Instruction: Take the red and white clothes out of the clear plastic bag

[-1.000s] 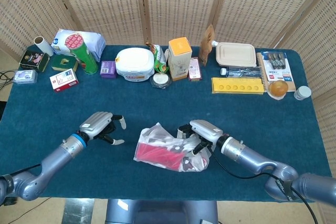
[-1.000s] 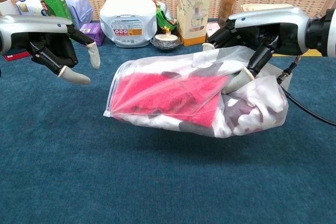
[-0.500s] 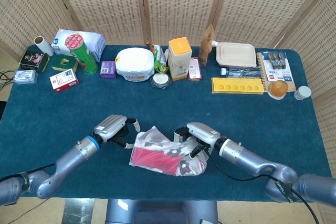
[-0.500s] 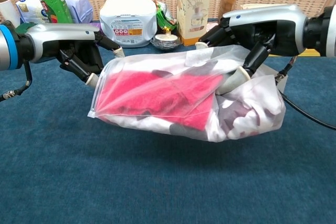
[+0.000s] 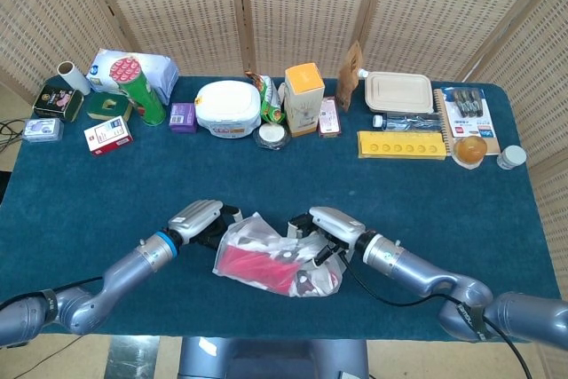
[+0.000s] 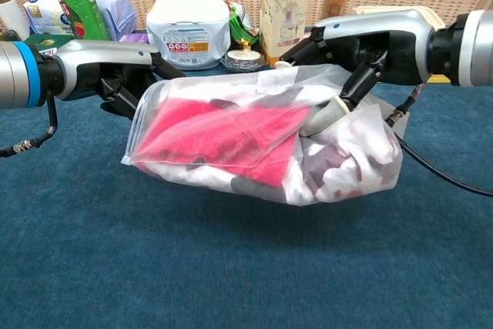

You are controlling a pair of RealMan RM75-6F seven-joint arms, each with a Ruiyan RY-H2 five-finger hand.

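The clear plastic bag (image 6: pixel 254 144) hangs a little above the blue table with red cloth (image 6: pixel 223 132) in its left part and white patterned cloth (image 6: pixel 347 163) bunched at its right end. My right hand (image 6: pixel 362 44) grips the bag's upper right end, fingers pressed into the plastic. My left hand (image 6: pixel 115 75) sits at the bag's left edge, its fingers curled onto that edge and partly hidden behind it. In the head view the bag (image 5: pixel 271 259) lies between my left hand (image 5: pixel 202 217) and my right hand (image 5: pixel 325 224), near the table's front.
Along the back edge stand a green can (image 5: pixel 142 90), a white round tub (image 5: pixel 228 108), a yellow-topped carton (image 5: pixel 303 98), a beige lunch box (image 5: pixel 398 92), a yellow tray (image 5: pixel 401 145) and small boxes (image 5: pixel 107 135). The blue cloth (image 5: pixel 426 201) spreads in front of them.
My left hand has moved right, from well clear of the bag to its left edge, and now holds it. The right hand has carried the bag slightly left and toward the front.
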